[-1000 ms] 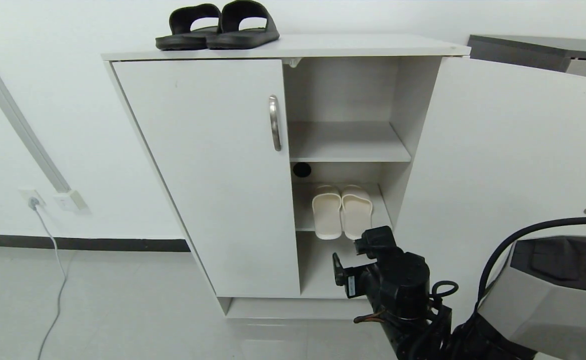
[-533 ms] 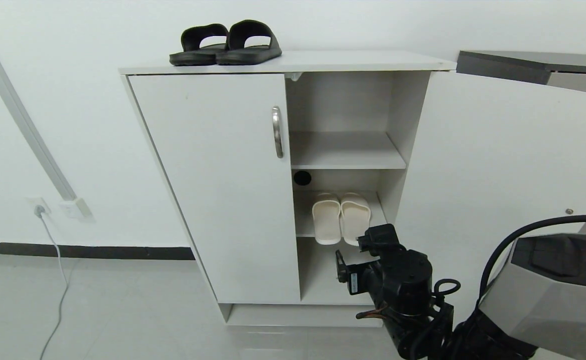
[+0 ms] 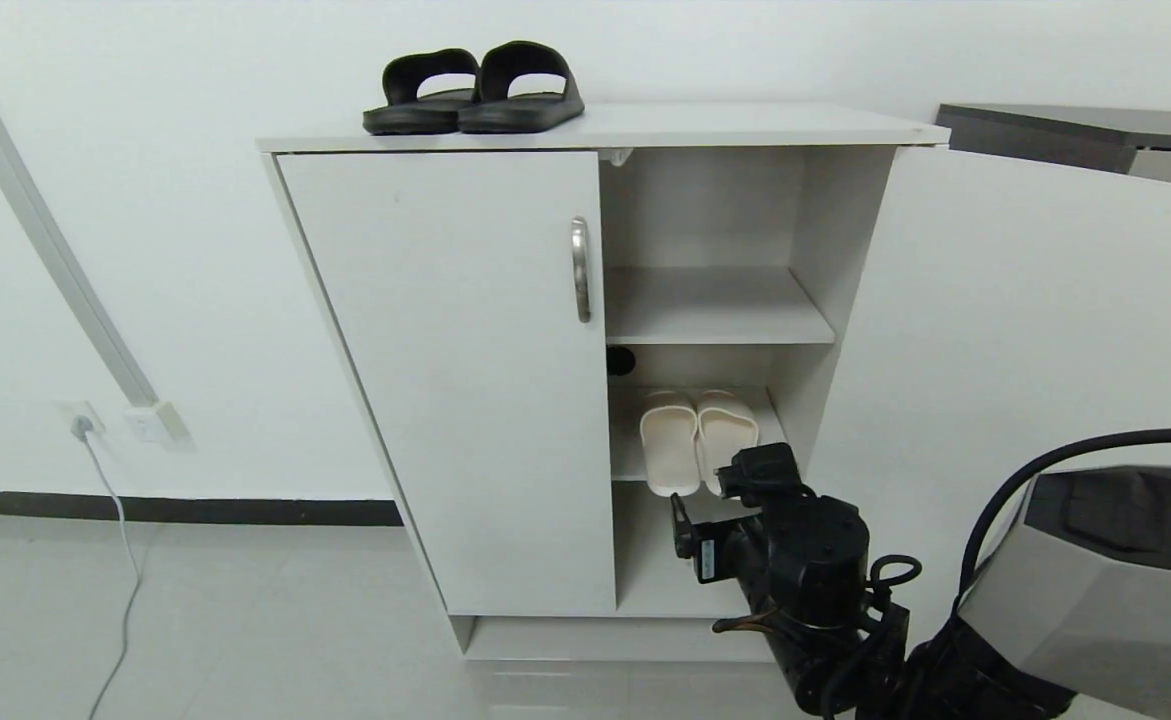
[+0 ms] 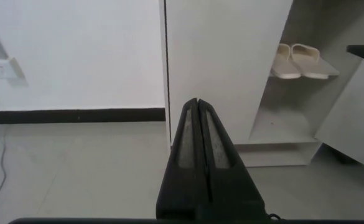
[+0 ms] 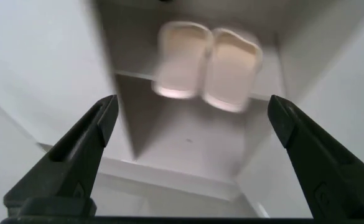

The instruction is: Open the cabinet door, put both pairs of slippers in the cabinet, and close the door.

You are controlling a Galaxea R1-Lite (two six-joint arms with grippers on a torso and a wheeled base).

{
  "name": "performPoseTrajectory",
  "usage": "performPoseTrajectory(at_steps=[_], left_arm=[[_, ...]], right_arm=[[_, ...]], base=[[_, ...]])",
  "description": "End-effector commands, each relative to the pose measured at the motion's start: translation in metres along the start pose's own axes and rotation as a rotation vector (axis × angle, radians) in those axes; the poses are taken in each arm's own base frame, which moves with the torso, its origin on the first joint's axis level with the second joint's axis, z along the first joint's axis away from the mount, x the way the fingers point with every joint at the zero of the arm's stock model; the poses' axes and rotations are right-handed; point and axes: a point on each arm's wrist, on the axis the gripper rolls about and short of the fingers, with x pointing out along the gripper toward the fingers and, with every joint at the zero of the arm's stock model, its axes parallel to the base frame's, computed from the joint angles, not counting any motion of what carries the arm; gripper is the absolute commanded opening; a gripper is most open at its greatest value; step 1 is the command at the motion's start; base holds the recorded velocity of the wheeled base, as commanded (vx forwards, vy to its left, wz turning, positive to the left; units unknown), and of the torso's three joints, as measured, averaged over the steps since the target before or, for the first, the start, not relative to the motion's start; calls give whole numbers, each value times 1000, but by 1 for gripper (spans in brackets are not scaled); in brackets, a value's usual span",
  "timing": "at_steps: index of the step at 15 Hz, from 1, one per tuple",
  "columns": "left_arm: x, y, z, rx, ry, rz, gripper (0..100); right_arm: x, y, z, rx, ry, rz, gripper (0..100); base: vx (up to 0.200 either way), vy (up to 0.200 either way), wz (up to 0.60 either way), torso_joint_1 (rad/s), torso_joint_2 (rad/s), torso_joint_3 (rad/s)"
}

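Slippers — white pair (image 3: 697, 440) on middle shelf (image 3: 625, 445), black pair (image 3: 473, 90) at 11 o'clock atop cabinet (image 3: 445, 380). Right hand (image 5: 193, 109) spread apart; left hand (image 4: 197, 106) pressed together.

matt white cabinet (image 3: 445, 380) (brushed-metal handle (image 3: 580, 270))

Wide-apart fingers (image 5: 76, 162), white slippers (image 5: 208, 65) in cabinet (image 5: 188, 143)

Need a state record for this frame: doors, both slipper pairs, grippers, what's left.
right door: open
left door: shut
white slippers: inside cabinet, side by side on middle shelf
black slippers: on top of cabinet, not yet stowed
left gripper: shut, empty
right gripper: open, empty, facing white slippers
left to do: stow black slippers, close right door
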Motion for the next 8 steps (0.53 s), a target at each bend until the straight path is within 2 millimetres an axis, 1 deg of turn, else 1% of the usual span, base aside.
performPoseTrajectory(at_steps=[1,8], left_arm=[[0,0,0,0,1,3,0],[0,0,0,1,1,0,0]], right_arm=[[1,-1,-1,-2,3,-3,100],[3,-3,-2,-2,6,-6,100]], base=[[0,200,0,-2,-2,12],[0,200,0,1,4,3]])
